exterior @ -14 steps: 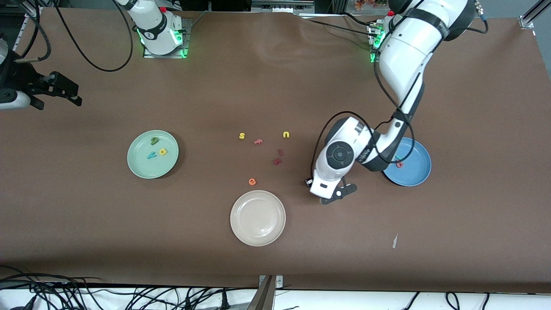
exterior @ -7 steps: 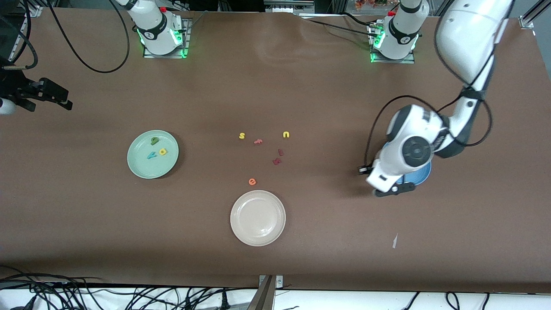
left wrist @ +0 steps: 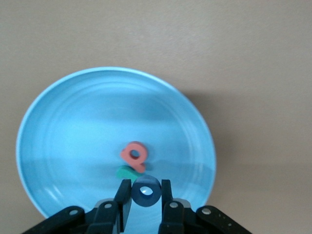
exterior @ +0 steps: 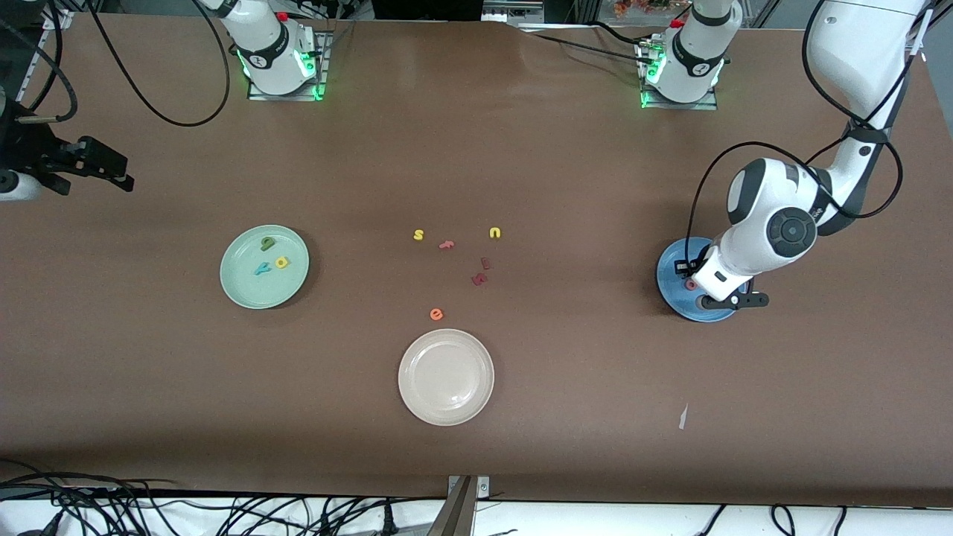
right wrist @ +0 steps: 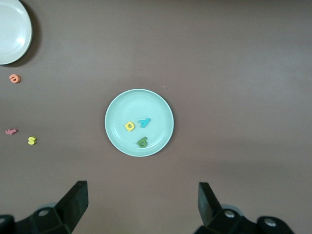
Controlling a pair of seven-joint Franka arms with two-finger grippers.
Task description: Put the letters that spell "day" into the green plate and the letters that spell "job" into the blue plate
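The left gripper (left wrist: 145, 192) is opening around the blue "o" (left wrist: 145, 191) over the blue plate (left wrist: 73, 126), above the pink "b" (left wrist: 134, 155) and teal "j" (left wrist: 126, 172). Light, squashy foam likely needs only gentle pressure. The right gripper (right wrist: 141, 204) waits, jaws spread, above the green plate (right wrist: 161, 105).

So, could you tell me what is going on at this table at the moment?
The left gripper hangs over the blue plate, opening around the blue "o"; the pink "b" and teal "j" already lie in it. The green plate holds "d", "a" and "y". The right gripper waits open, high above the green plate.
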